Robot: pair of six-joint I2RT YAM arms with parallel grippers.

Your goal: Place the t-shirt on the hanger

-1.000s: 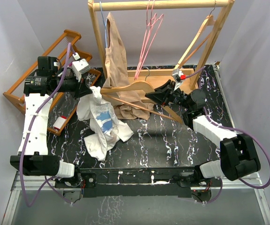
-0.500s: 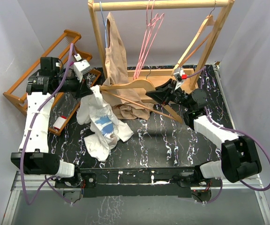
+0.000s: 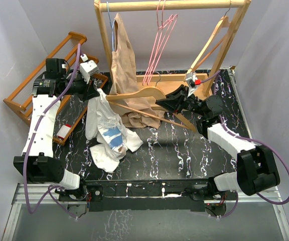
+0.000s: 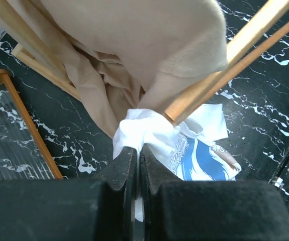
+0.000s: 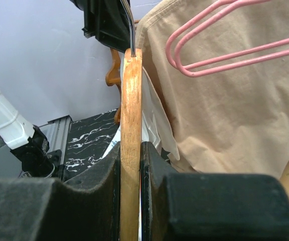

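Pinching a bunched fold of the t-shirt [image 3: 107, 131], the left gripper [image 3: 95, 92] is closed tight. In the left wrist view its black fingers [image 4: 118, 168] meet with white cloth squeezed between them. The gripped end of the shirt is raised at the left rear of the table [image 3: 184, 148]. The rest drapes down and lies crumpled on the black marbled top, blue print facing up. The shirt sits just in front of the beige garment [image 3: 122, 57], which hangs from the left part of the rack [image 3: 177, 5] and pools on the table behind it.

The right gripper [image 3: 165, 103] is narrowed to a slim gap and clamped on the wood hanger [image 3: 134, 94]. The right wrist view shows the hanger edge-on, its wood pressed between both pads and its metal hook at the far end. The hanger is held roughly level above the table, in front of the beige garment. Its left tip reaches the lifted bunch of shirt at the left gripper. Whether the tip is inside the cloth or only touching it, I cannot tell.

The pink hangers [image 3: 159, 42] hang by their hooks from the rack's top rail, slanting down to the left. They are above and behind the shirt, well apart from it, and neither gripper touches them. No part of the shirt is on a pink hanger.
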